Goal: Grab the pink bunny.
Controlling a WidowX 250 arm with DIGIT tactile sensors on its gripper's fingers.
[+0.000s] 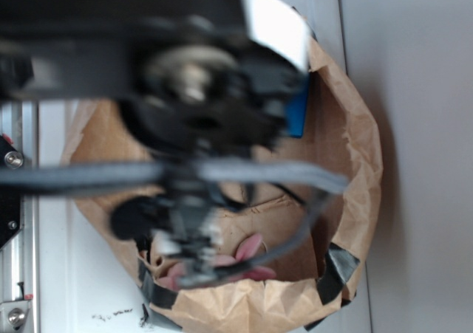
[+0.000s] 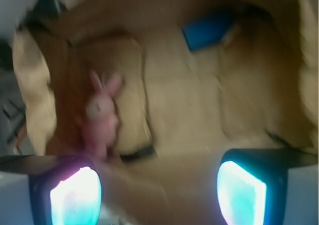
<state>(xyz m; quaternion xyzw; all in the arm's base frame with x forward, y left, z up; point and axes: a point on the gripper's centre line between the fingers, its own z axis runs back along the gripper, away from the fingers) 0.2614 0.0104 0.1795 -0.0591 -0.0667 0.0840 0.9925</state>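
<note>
A: What holds everything?
B: A crumpled brown paper bag (image 2: 174, 110), rim rolled down so the arm can reach in.
A: The black gripper (image 2: 158, 192)?
B: Spread wide, empty, above the floor.
A: And the small pink plush bunny (image 2: 102, 117)?
B: Near the bag's left wall; a blue rectangular block (image 2: 207, 31) lies at the far edge.

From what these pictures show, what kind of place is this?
Probably a robot test bench, not a home: a crumpled brown paper bag holds a small pink plush bunny and a blue rectangular block, below the open gripper.
</note>
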